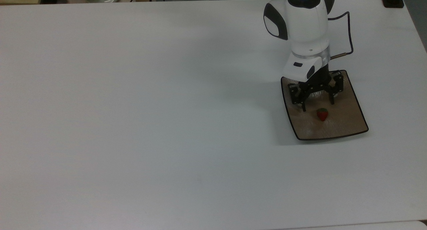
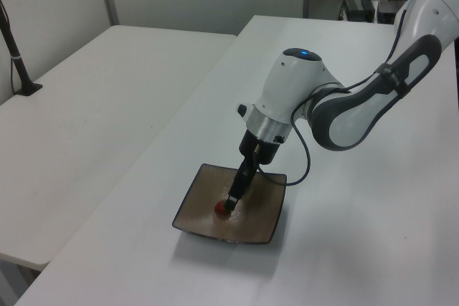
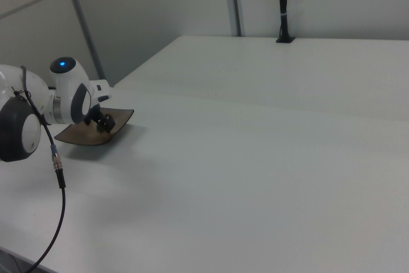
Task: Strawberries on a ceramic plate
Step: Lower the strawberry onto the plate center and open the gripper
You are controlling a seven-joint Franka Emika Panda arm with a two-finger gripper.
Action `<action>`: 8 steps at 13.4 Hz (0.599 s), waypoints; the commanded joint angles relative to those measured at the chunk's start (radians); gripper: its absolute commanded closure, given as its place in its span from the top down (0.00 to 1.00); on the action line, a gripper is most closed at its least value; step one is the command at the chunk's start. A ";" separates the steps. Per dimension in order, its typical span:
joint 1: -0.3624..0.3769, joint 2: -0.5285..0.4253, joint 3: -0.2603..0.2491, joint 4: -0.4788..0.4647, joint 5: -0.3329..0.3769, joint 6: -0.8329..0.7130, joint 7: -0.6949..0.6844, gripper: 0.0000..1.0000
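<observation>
White bench fills the top view. Second white table at left of the left view, with only a seam between. Grey panel walls behind, upper frame. Black pole clamped at far table edge, upper centre of the right view.

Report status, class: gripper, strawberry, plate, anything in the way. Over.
Gripper open, fingers spread above the plate. Strawberry lying free on the ceramic plate, just ahead of the fingertips. Nothing else near on the white table.
</observation>
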State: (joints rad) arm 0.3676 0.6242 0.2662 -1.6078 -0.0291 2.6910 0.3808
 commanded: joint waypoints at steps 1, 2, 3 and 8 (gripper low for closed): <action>0.016 -0.017 -0.018 -0.026 0.011 0.026 0.016 1.00; 0.017 -0.017 -0.018 -0.029 0.011 0.026 0.015 1.00; 0.016 -0.017 -0.019 -0.030 0.011 0.026 0.016 1.00; 0.014 -0.024 -0.018 -0.032 0.011 0.018 0.016 1.00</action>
State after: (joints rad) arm 0.3681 0.6241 0.2661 -1.6127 -0.0291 2.6910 0.3809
